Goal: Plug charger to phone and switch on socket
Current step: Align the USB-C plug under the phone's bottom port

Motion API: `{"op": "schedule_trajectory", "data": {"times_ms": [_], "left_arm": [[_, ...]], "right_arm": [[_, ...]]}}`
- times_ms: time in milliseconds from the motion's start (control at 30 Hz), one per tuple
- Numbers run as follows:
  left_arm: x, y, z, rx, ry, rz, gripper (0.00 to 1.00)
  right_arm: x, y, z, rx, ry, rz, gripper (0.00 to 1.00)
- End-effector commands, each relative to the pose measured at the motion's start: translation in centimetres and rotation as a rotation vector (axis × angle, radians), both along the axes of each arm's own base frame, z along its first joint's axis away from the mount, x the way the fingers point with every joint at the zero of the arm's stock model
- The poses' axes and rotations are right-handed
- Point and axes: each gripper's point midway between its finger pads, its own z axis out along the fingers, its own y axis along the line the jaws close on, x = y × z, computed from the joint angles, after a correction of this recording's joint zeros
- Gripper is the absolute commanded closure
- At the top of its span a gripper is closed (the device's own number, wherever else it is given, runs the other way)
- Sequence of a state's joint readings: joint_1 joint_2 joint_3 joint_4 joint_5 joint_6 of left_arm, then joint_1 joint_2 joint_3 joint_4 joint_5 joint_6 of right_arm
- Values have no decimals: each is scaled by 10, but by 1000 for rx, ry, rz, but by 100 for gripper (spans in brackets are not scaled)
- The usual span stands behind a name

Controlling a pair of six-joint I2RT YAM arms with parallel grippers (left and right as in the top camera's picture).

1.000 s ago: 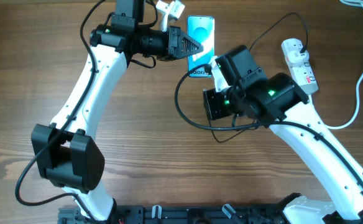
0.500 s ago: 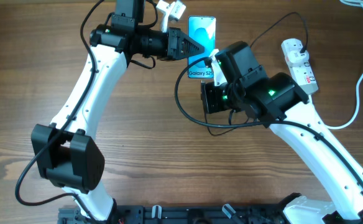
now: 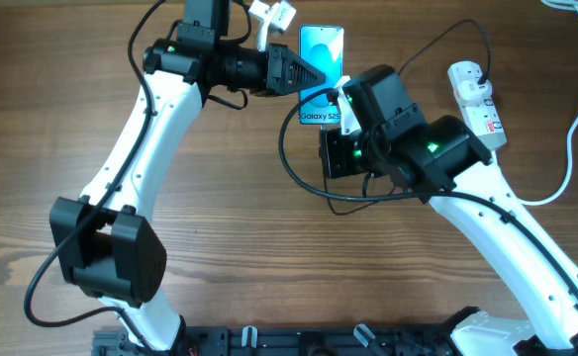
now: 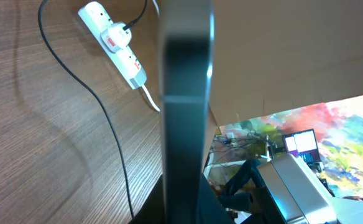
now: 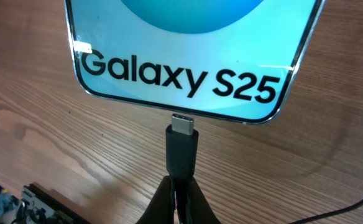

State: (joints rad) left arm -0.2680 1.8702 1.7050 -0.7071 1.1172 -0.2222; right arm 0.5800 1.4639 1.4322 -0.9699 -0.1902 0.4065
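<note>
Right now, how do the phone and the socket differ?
The phone has a turquoise screen; the socket is white with red marks. The phone is gripped by the left end effector; the socket lies free. The socket carries an adapter; the phone has nothing plugged in. Both are elongated rectangles.

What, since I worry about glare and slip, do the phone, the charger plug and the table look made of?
The phone: glossy glass-like face, given bright glints near its edge. The charger plug: matte black plastic-looking housing with a bare metallic tip. The table: wood or wood-print laminate, going by the grain; low sheen; which, I cannot tell.
</note>
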Motion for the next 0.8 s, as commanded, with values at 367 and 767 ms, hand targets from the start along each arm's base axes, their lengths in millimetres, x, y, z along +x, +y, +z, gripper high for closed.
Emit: {"op": "schedule_trajectory", "data": {"times_ms": [367,767], "left_arm": [[-11,-5,25,-119,-37,-95,96],[-2,-2,16,-62,-94,-57,96]], "right_arm": [[-1,5,18,46,-27,4,96],[-5,9,19,69,-12,23,96]]}}
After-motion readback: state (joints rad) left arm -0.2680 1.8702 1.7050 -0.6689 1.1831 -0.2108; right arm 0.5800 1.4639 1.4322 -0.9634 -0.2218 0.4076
